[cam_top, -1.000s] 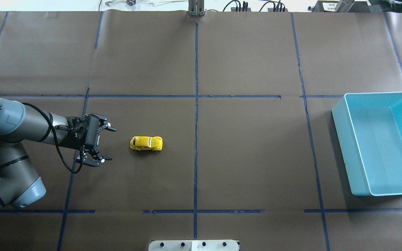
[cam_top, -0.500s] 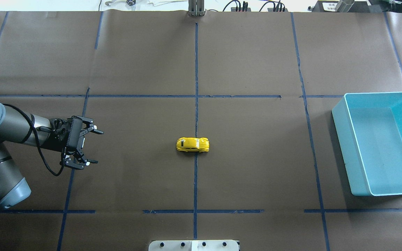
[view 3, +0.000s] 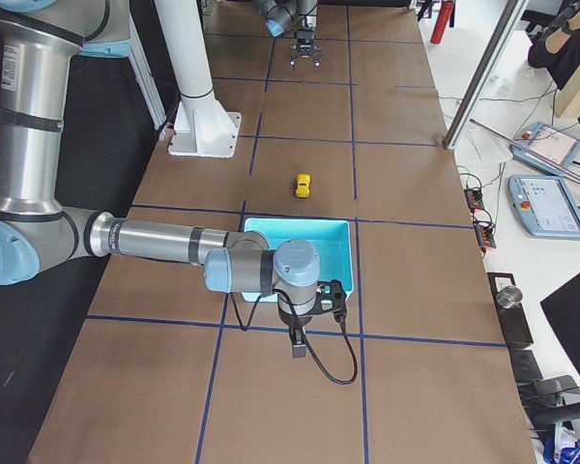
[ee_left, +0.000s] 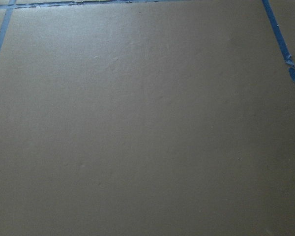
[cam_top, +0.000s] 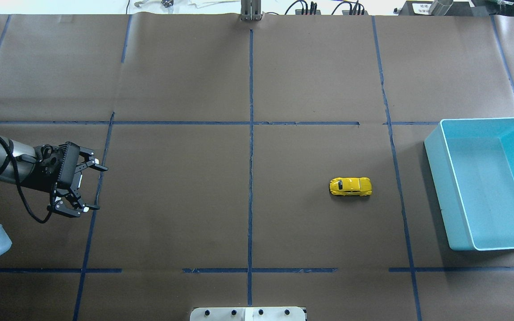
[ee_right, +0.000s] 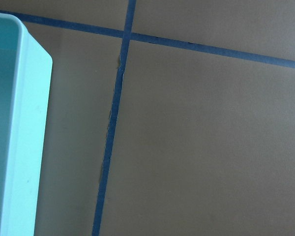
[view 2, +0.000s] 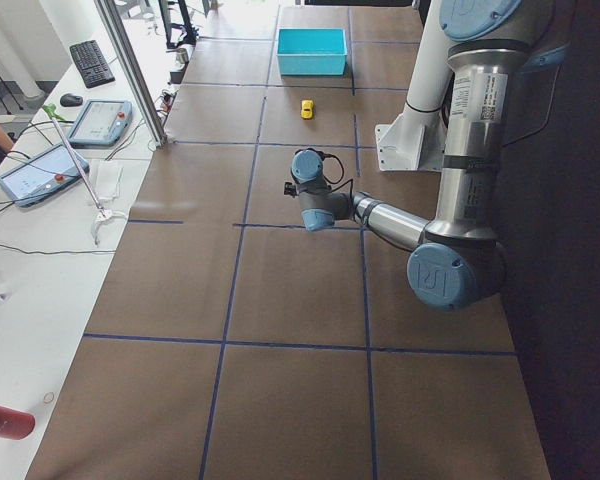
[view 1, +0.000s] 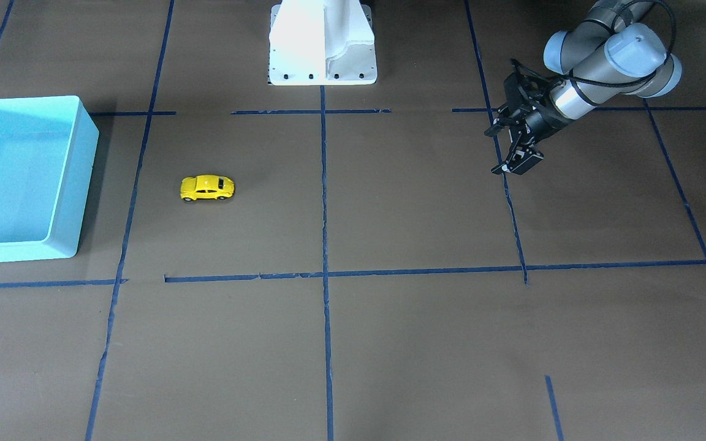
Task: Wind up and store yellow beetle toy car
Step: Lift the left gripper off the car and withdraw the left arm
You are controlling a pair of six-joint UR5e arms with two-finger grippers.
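Note:
The yellow beetle toy car (cam_top: 350, 187) stands on its wheels on the brown table, a short way left of the turquoise bin (cam_top: 435, 156). It also shows in the front view (view 1: 207, 188) and, small, in the side views (view 2: 306, 108) (view 3: 304, 184). My left gripper (cam_top: 98, 188) is open and empty, low over the table at the far left, well away from the car; it also shows in the front view (view 1: 495, 152). My right gripper (view 3: 298, 348) shows only in the right side view, beside the bin's near corner; I cannot tell whether it is open or shut.
The bin (view 1: 77, 177) is empty; its rim fills the left of the right wrist view (ee_right: 29, 123). The white robot base (view 1: 322, 49) stands at the table's robot side. Blue tape lines cross the brown table cover. Tablets lie on the side bench (view 3: 546, 193).
The car has rolled on its own to the right, from near the left gripper, past the centre line, to close to the bin. The left gripper has drawn back to the left, still open.

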